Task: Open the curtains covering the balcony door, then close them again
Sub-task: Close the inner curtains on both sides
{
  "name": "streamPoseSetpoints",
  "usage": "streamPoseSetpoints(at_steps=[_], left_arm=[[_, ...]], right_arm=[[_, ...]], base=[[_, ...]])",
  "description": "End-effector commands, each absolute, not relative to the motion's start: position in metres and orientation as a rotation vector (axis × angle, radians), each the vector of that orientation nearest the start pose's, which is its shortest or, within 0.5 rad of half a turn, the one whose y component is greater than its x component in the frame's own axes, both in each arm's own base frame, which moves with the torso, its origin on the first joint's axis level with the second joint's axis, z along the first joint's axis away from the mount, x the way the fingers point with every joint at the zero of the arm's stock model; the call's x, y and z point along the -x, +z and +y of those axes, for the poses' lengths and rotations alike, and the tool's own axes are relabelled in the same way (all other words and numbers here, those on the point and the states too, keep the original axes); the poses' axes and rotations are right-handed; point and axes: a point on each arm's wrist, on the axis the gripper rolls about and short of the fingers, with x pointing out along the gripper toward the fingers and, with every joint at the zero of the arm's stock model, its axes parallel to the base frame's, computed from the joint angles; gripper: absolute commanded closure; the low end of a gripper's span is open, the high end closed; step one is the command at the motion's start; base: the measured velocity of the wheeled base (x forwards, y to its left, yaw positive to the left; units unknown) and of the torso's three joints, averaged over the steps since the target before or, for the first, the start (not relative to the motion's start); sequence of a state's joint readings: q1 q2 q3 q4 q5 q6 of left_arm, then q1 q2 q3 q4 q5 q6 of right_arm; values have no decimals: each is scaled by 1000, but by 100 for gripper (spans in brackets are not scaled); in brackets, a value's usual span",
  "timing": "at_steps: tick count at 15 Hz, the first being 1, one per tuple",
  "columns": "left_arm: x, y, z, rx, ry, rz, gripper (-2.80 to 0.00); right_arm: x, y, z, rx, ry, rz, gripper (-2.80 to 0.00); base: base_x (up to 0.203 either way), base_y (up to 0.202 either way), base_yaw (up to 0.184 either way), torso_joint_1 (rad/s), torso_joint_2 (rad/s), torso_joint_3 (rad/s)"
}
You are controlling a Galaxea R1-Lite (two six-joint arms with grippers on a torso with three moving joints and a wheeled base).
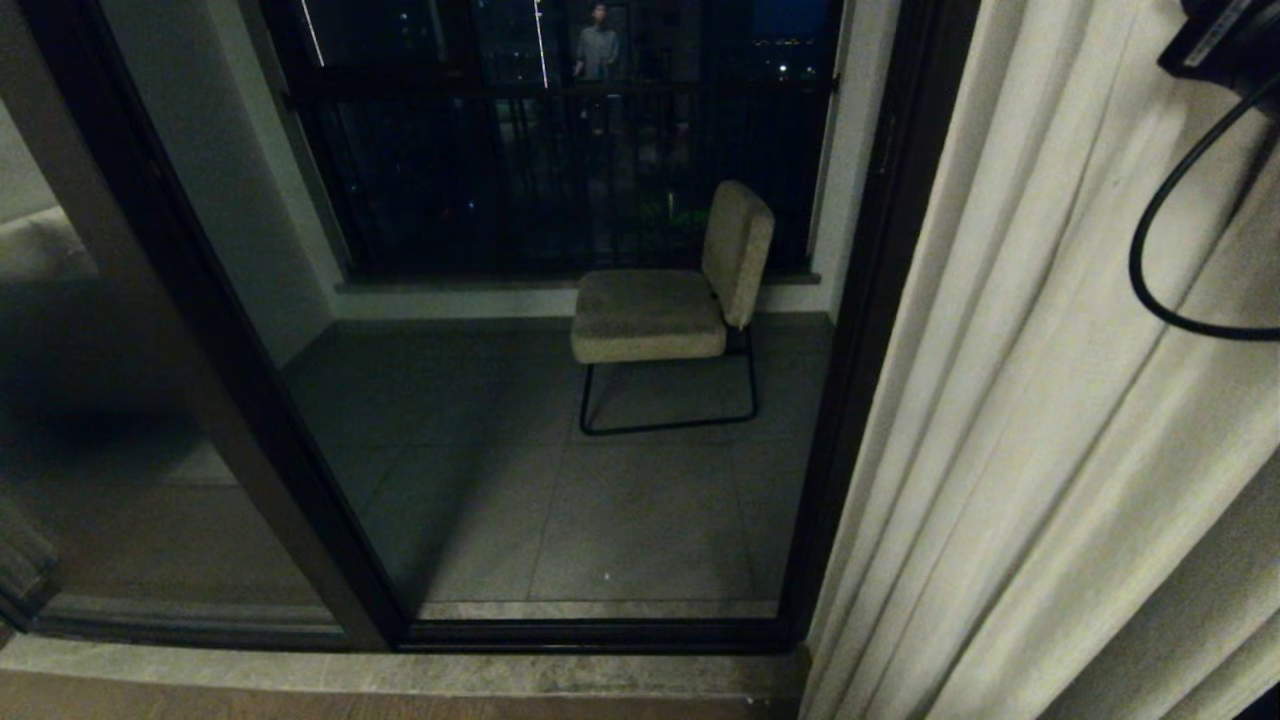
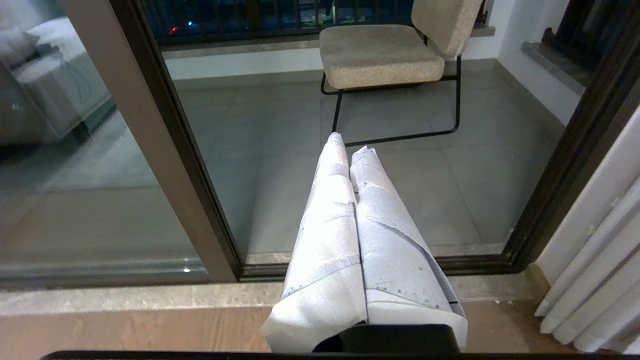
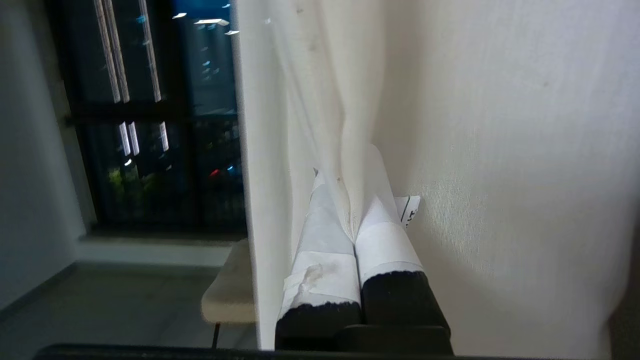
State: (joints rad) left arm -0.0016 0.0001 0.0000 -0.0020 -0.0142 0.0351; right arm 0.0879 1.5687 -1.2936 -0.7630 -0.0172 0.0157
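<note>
Curtains (image 1: 1060, 400) hang gathered beside the door (image 1: 870, 300), whose glass is bare, and a fold of them is pinched between the fingers of the right tool (image 3: 350, 200), which is clamped together on the cloth; the door opening lies to that tool's left, so closing calls for a pull that way. Their pleats run top to floor, long axis upright, free edge facing the door. Left tool (image 2: 350, 150) hangs low with fingers together on nothing, well apart from the cloth, so the right arm is nearer.
</note>
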Motion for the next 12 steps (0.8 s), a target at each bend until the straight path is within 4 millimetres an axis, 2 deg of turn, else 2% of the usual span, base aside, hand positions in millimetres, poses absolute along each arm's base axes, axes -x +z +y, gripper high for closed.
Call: streamPoseSetpoints(at_steps=[1, 12], left_arm=[[23, 76, 0, -35, -15, -3, 0], [23, 76, 0, -38, -15, -3, 0]], right_arm=[[-277, 374, 24, -41, 74, -491, 0], [-288, 370, 29, -44, 86, -500, 0]], base=[[1, 138, 2, 2, 2, 7], [0, 189, -2, 1, 3, 3]])
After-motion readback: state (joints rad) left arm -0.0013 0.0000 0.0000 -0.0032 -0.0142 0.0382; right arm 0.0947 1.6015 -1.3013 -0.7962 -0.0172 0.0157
